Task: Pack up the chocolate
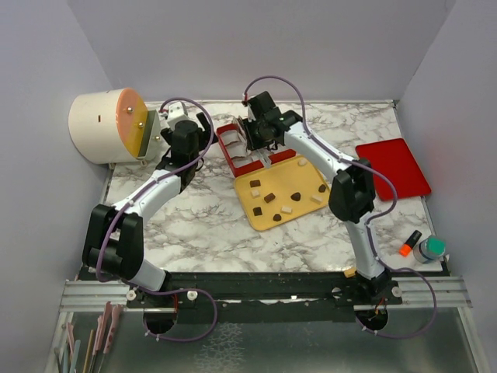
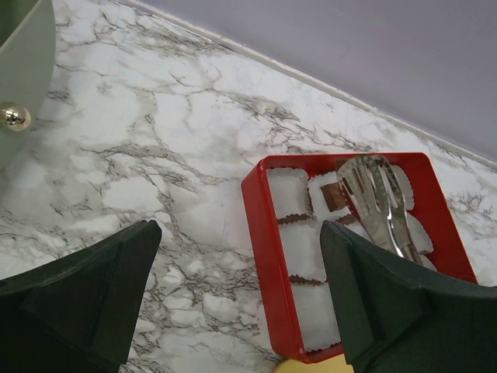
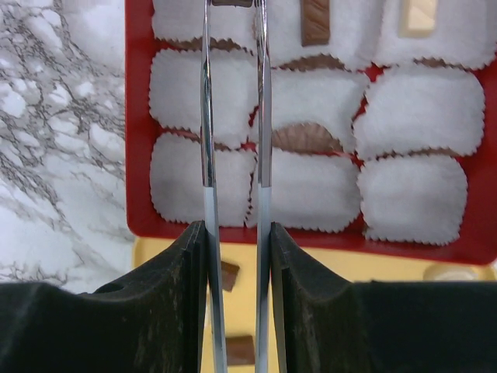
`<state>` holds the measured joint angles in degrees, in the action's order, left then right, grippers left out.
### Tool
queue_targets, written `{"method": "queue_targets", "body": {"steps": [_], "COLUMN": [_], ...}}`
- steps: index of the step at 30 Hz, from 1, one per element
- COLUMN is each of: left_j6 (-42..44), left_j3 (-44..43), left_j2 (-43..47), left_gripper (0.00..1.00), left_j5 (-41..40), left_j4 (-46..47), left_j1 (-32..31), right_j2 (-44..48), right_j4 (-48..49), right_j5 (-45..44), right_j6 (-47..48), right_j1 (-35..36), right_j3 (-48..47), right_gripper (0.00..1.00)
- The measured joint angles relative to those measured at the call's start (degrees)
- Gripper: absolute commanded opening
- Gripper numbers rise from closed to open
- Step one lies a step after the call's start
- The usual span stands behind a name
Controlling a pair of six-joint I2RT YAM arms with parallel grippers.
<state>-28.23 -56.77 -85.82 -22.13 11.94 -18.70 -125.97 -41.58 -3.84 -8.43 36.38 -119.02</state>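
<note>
Several chocolate pieces (image 1: 269,197), dark brown and cream, lie on the flat yellow tray (image 1: 264,217). The red box (image 1: 230,153) behind it holds white paper cups (image 3: 198,89). A brown piece (image 3: 315,22) and a cream piece (image 3: 419,17) sit in far cups. My right gripper (image 3: 233,241) is shut on metal tongs (image 3: 206,116) held over the box; the tongs' tips pinch something brown at the frame's top edge. The tongs (image 2: 380,206) also show in the left wrist view. My left gripper (image 2: 241,287) is open and empty at the box's left wall (image 2: 264,233).
A red lid (image 1: 392,167) lies at the right. A white cylinder with a yellow lid (image 1: 105,124) stands at the far left corner. An orange marker (image 1: 410,243) and a small jar (image 1: 429,249) are near the front right edge.
</note>
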Motion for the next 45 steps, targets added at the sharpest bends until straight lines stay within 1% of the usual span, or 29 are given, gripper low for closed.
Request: {"method": "queue_targets", "body": {"steps": [6, 11, 16, 20, 24, 29, 33, 36, 42, 44, 45], "left_j6": [-0.02, -0.02, -0.02, -0.04, -0.02, -0.04, -0.04, -0.04, -0.04, -0.04, -0.04], "left_j3": [0.00, 0.00, 0.00, 0.00, 0.00, 0.00, 0.00, 0.00, 0.00, 0.00, 0.00], "left_j2": [0.31, 0.31, 0.31, 0.31, 0.31, 0.31, 0.31, 0.31, 0.31, 0.31, 0.31], "left_gripper": [0.94, 0.94, 0.94, 0.94, 0.94, 0.94, 0.94, 0.94, 0.94, 0.94, 0.94], "left_j5": [0.00, 0.00, 0.00, 0.00, 0.00, 0.02, 0.02, 0.02, 0.02, 0.02, 0.02], "left_j4": [-0.07, -0.07, -0.07, -0.07, -0.07, -0.07, -0.07, -0.04, -0.07, -0.04, -0.07], "left_j1": [0.33, 0.37, 0.61, 0.63, 0.63, 0.63, 0.66, 0.70, 0.72, 0.72, 0.72], "right_j2": [-6.93, -10.12, -10.88, -10.91, -10.91, -10.91, -10.91, -10.91, -10.93, -10.93, -10.93], "right_j4": [0.09, 0.04, 0.07, 0.26, 0.37, 0.39, 0.37, 0.39, 0.37, 0.37, 0.39], "right_j5": [4.24, 6.36, 7.13, 7.17, 7.15, 7.10, 7.10, 7.08, 6.84, 6.75, 6.73], "right_j6": [0.70, 0.98, 1.01, 1.01, 1.01, 1.05, 1.07, 1.11, 1.44, 1.46, 1.49], "right_j1": [0.00, 0.20, 0.42, 0.42, 0.42, 0.39, 0.42, 0.42, 0.42, 0.42, 0.42], "right_j3": [-6.64, -8.15, -8.41, -8.44, -8.44, -8.44, -8.44, -8.44, -8.44, -8.44, -8.44], "right_gripper": [0.00, 0.00, 0.02, 0.08, 0.13, 0.24, 0.26, 0.32, 0.33, 0.38, 0.39]}}
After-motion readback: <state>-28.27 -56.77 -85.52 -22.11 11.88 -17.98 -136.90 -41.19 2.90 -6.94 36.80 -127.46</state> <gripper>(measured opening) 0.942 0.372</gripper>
